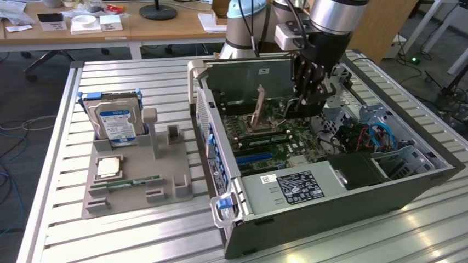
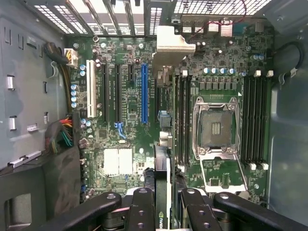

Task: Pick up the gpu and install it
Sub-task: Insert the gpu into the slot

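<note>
The gpu [image 2: 163,144] is a thin dark card seen edge-on in the wrist view, with its silver bracket [image 2: 168,41] at the far end. My gripper [image 2: 163,202] is shut on it, one black finger [image 2: 143,209] on each side of the card. In the exterior view the gripper [image 1: 308,104] hangs inside the open computer case [image 1: 329,192], holding the gpu [image 1: 301,109] upright just above the motherboard [image 1: 278,145]. In the wrist view the card lies alongside the long blue slot [image 2: 143,94], offset from it toward the memory slots.
A grey fixture [image 1: 135,175] at the exterior view's left holds a silver hard drive [image 1: 117,123], a processor chip [image 1: 108,166] and a green memory stick [image 1: 135,182]. The processor socket [image 2: 216,127] stands open. Cable bundles [image 2: 60,134] and the power supply [image 1: 292,189] line the case.
</note>
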